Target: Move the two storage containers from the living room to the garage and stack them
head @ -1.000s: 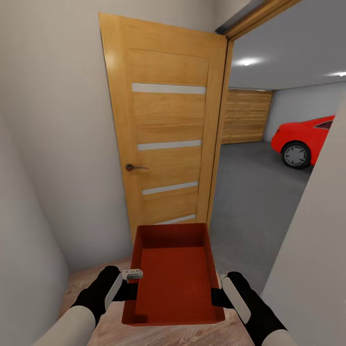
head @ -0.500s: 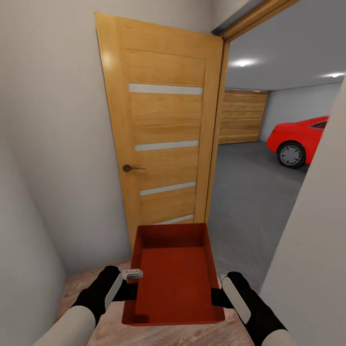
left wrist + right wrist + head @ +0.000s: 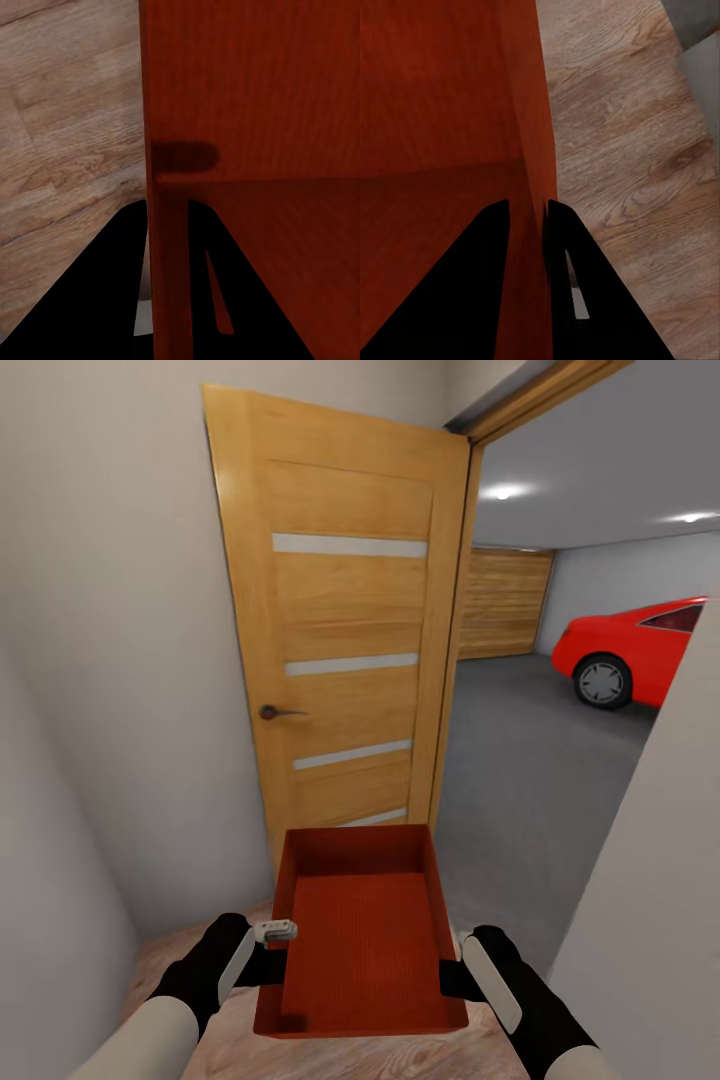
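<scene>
The storage container (image 3: 362, 932), an orange-red bin, sits low in the centre of the head view, carried level between both arms and clear of the wood plank flooring (image 3: 190, 945) beneath it. The left gripper (image 3: 268, 950) pinches the bin's left wall, and the left wrist view shows that wall (image 3: 169, 225) running between its dark fingers (image 3: 124, 285). The right gripper (image 3: 452, 978) is clamped on the right wall in the same way, with the wall (image 3: 536, 150) between its fingers (image 3: 562, 277) in the right wrist view. Only this one bin is in sight.

Ahead, the wooden door (image 3: 340, 650) stands swung open, filling the centre and upper left of the frame. To its right the opening shows the garage floor (image 3: 520, 760), dark grey, with a plank garage door (image 3: 505, 605) at the back and a red car (image 3: 630, 650) at the right edge.

The step in hand looks like driving through the doorway. The opening lies to the right of the bin's line, so the base should probably steer right before advancing, keeping the left elbow off the door leaf and the right arm off the pale wall (image 3: 650, 920) at the lower right. Holding both grips even and the bin flat should stop it twisting out.
</scene>
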### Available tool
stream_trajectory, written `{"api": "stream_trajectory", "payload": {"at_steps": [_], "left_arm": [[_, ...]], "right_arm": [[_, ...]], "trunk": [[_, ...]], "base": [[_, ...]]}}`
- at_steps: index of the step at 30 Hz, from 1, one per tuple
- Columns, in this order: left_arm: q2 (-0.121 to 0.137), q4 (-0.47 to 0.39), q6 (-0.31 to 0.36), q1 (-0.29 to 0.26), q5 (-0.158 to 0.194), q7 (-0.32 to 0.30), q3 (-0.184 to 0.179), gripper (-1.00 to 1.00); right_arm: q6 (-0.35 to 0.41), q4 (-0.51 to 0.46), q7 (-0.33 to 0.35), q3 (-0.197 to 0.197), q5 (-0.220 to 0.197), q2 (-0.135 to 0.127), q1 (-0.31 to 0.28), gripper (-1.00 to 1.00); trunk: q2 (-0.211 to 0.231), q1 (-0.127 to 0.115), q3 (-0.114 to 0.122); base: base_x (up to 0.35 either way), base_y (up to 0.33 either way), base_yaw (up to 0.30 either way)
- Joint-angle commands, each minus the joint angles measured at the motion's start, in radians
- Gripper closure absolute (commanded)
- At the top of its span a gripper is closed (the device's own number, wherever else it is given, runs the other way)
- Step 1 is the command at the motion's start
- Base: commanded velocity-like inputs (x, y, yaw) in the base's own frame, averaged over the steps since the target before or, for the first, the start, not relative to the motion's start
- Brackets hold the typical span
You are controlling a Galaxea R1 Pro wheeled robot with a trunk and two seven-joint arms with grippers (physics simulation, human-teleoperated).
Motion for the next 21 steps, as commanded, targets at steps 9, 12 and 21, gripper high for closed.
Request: {"api": "stream_trajectory", "payload": {"at_steps": [9,12,21], "left_arm": [[0.000,-0.002,0.005,0.000,0.015,0.005,0.001,1.00],[0.000,-0.002,0.005,0.000,0.015,0.005,0.001,1.00],[0.000,-0.002,0.005,0.000,0.015,0.005,0.001,1.00]], "right_arm": [[-0.005,-0.001,-0.007,-0.001,-0.026,0.000,-0.001,1.00],[-0.005,-0.001,-0.007,-0.001,-0.026,0.000,-0.001,1.00],[-0.005,-0.001,-0.007,-0.001,-0.026,0.000,-0.001,1.00]], "trunk": [[-0.001,0.000,0.003],[-0.001,0.000,0.005],[-0.001,0.000,0.007]], "base": [[0.000,0.001,-0.253],[0.000,0.000,-0.263],[0.000,0.000,-0.128]]}}
